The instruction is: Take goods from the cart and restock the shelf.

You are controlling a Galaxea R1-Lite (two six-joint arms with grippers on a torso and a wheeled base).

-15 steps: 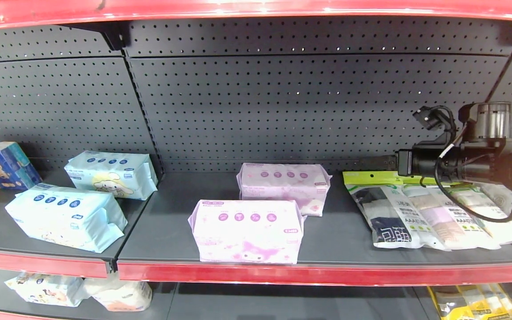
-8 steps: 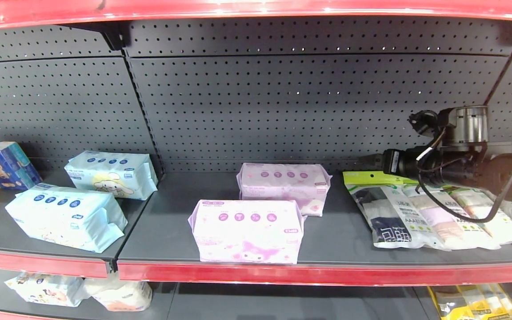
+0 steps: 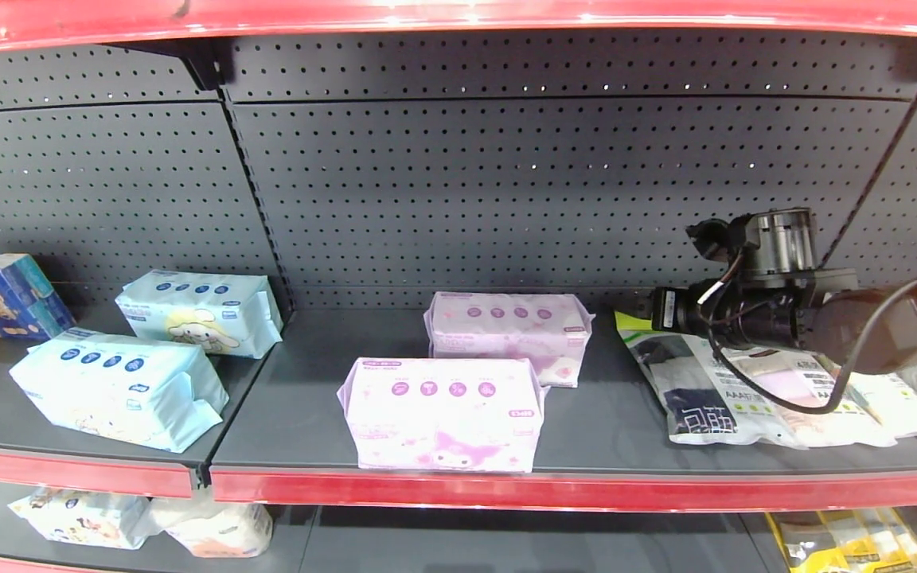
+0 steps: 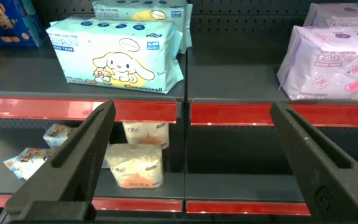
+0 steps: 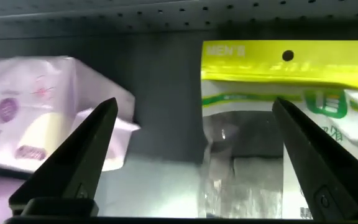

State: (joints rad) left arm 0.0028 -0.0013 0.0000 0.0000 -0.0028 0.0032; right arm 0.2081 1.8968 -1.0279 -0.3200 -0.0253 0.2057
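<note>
Nearest me, the left gripper (image 4: 191,109) hangs before the shelf's red front edge (image 4: 241,114), its two fingers wide apart and holding nothing. On the shelf board (image 3: 299,414), the front pink pack (image 3: 442,412) stands at the lip, and the rear pink pack (image 3: 509,334) lies just behind it. On the section to their left lie two pale blue packs (image 3: 120,386), one behind the other. At the right, flat green-topped bags (image 3: 697,410) lie overlapped. Just above them I hold the right gripper (image 5: 194,102), fingers spread and empty, facing the gap between the rear pink pack and the nearest bag. The pegboard (image 3: 506,183) closes the back.
</note>
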